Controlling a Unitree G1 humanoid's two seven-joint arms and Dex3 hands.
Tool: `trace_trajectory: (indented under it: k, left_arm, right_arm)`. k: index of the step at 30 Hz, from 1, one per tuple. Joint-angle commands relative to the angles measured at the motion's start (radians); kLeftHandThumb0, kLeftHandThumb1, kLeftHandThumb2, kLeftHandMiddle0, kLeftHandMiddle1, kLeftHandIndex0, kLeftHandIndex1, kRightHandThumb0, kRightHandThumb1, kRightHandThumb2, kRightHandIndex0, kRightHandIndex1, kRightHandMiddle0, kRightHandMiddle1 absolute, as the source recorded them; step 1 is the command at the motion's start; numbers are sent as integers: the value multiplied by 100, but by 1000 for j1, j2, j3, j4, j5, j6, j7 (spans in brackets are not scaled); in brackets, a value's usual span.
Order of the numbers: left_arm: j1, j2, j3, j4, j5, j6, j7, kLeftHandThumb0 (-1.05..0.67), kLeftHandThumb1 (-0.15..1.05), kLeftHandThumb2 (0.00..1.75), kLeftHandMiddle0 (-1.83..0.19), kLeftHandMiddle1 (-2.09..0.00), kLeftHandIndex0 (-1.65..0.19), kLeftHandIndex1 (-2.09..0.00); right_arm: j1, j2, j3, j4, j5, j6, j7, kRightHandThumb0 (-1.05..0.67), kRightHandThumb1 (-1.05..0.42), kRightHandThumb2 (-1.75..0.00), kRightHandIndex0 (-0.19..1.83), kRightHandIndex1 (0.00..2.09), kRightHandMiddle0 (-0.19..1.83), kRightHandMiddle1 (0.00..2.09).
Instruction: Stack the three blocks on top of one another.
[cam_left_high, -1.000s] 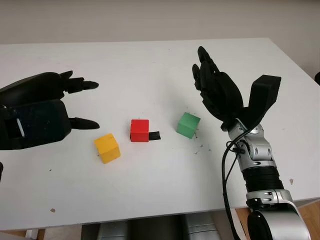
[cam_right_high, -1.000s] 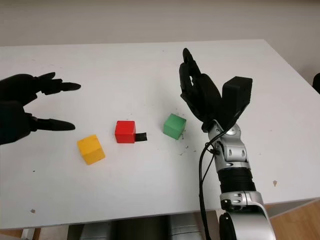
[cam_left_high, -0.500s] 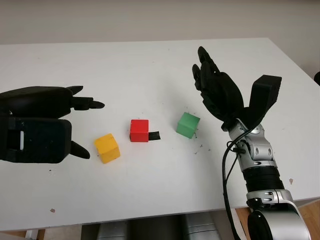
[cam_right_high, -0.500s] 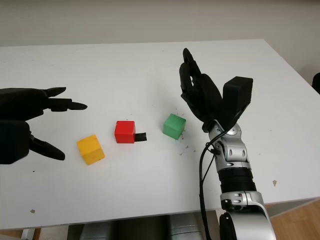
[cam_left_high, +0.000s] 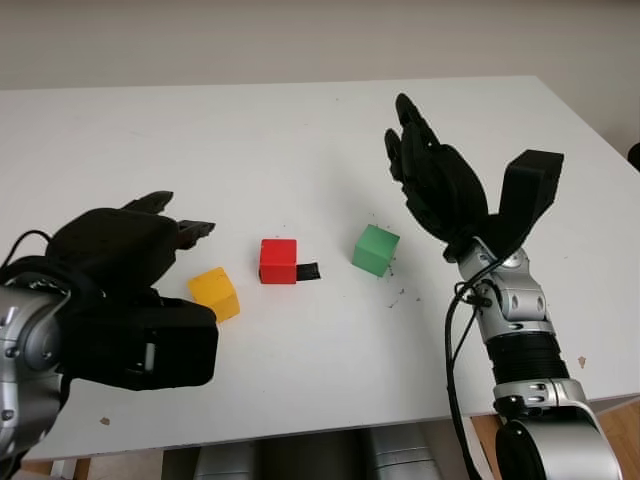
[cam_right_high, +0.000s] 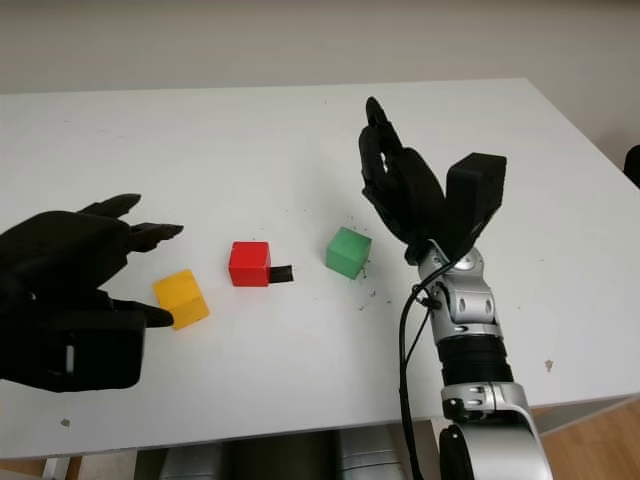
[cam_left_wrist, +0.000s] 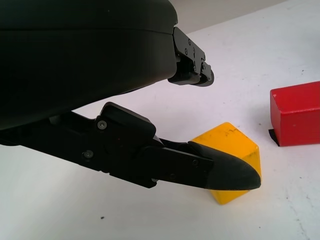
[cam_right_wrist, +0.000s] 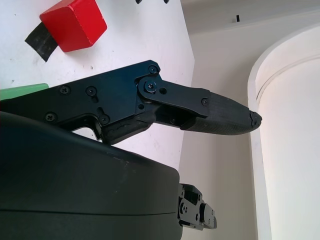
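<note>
Over the last second the left hand (cam_right_high: 90, 262) has swung in from the far left of the desk (cam_left_high: 250, 130) and come down toward the yellow block (cam_left_high: 215, 294), so it now sits just beside that block on its left. Its fingers are apart and hold nothing; in the left wrist view one finger (cam_left_wrist: 220, 170) crosses in front of the block's lower face, though whether it is touching yet is hard to tell.

The three blocks have not moved. They lie in a loose row, each apart from the others: yellow, then the red block (cam_left_high: 279, 261) with a small black scrap of tape (cam_left_high: 309, 271) at its side, then the green block (cam_left_high: 376, 249).

The right hand (cam_left_high: 432, 180) has stayed raised and open, right of the green block.

No stacking is done; this looks like the reach for the first pick.
</note>
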Motion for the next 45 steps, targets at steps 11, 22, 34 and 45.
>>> trace_trajectory:
  k: [11, 22, 34, 45]
  left_arm:
    - [33, -145, 2, -26, 86, 49, -152, -95, 105, 24, 3, -5, -19, -6]
    - [78, -206, 3, 1, 188, -6, -112, -93, 105, 16, -3, -7, -24, -8]
    - [109, -288, 15, 59, 295, -104, -1, -87, 105, 14, -4, -6, -27, -9]
    - [107, -334, 35, 106, 319, -143, 22, -86, 105, 14, -8, -7, -31, -12]
  right_arm:
    - [-11, -9, -2, -7, 2, 2, 2, -75, -105, -69, -19, 0, -19, 0]
    - [-6, -9, -4, -12, 3, 3, 2, -75, -105, -69, -19, 0, -19, 0]
    - [-5, -13, -5, -16, 5, 11, 8, -75, -105, -69, -19, 0, -19, 0]
    - [-7, -15, -9, -10, 8, 8, 18, -76, -105, -69, -19, 0, -19, 0]
